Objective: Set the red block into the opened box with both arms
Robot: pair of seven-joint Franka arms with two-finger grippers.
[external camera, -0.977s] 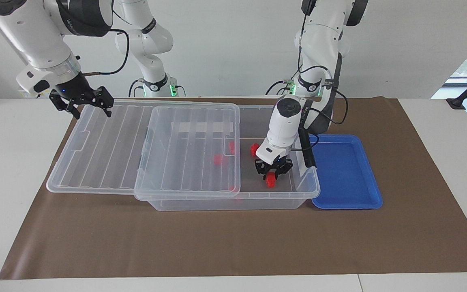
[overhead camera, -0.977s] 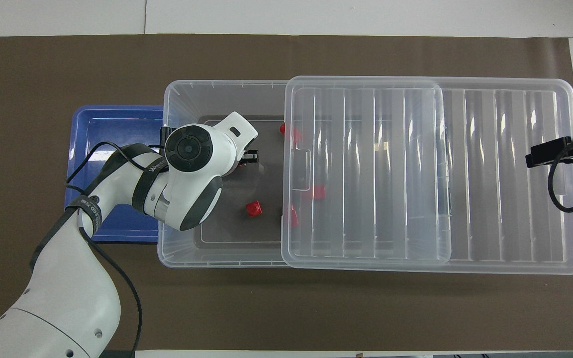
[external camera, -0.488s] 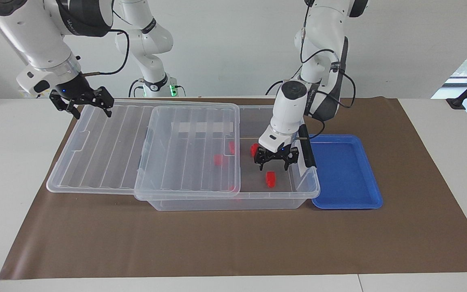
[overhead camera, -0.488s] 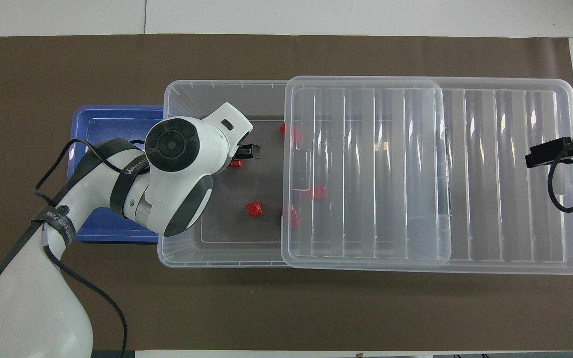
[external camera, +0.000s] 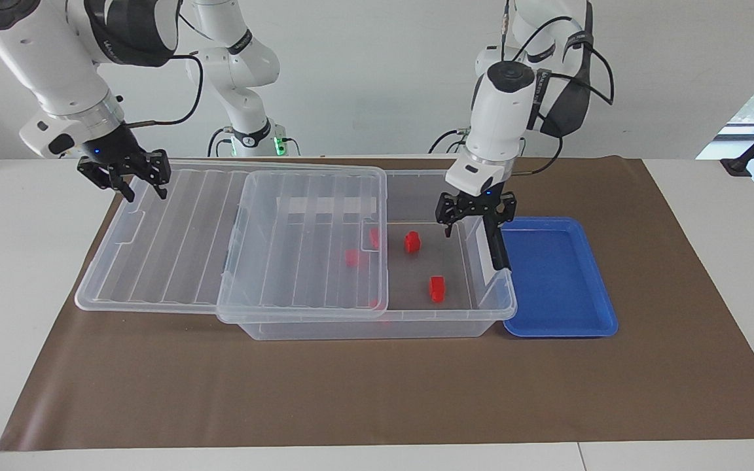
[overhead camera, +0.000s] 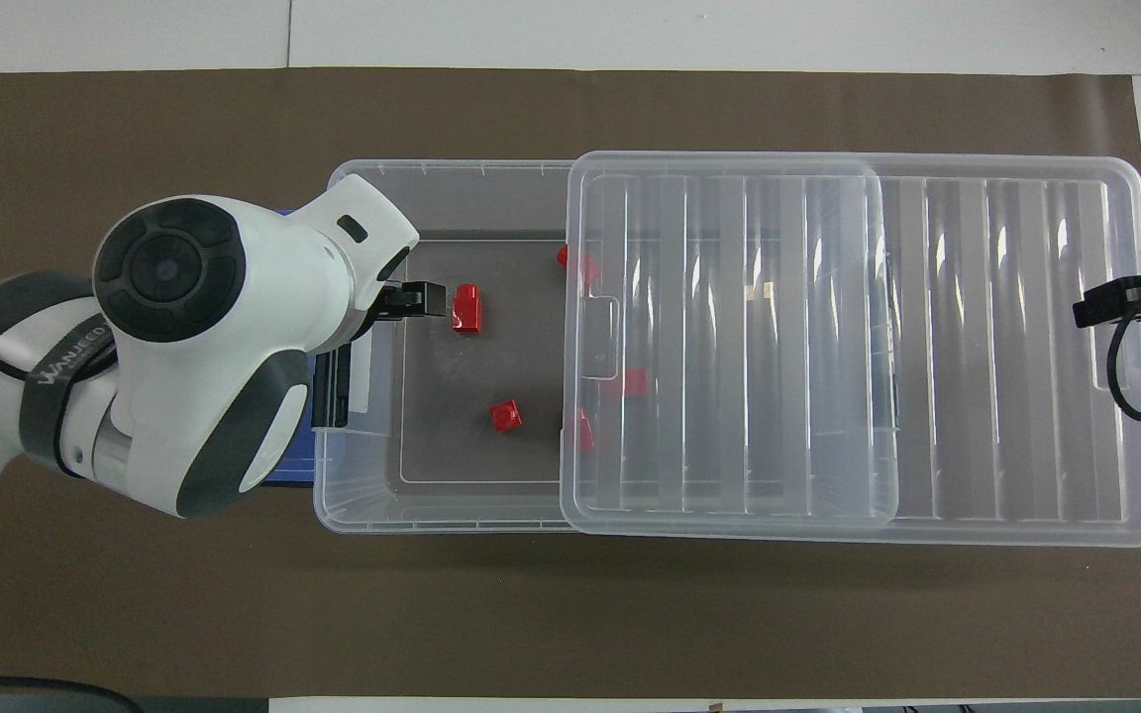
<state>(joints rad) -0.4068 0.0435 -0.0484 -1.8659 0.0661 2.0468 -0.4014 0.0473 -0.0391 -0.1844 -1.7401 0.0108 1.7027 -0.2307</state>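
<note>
Small bright red plastic block [external camera: 437,288] is lying on the floor of the large clear plastic storage box [external camera: 377,324]. Left gripper [external camera: 475,210], jaws wide and empty, is hanging over the box; right gripper [external camera: 125,173], jaws indeterminate, is hovering over the ribbed clear lid [external camera: 174,235], which wants sliding squarely shut.

Blue tray [overhead camera: 295,473] mostly under left arm [overhead camera: 184,347]
</note>
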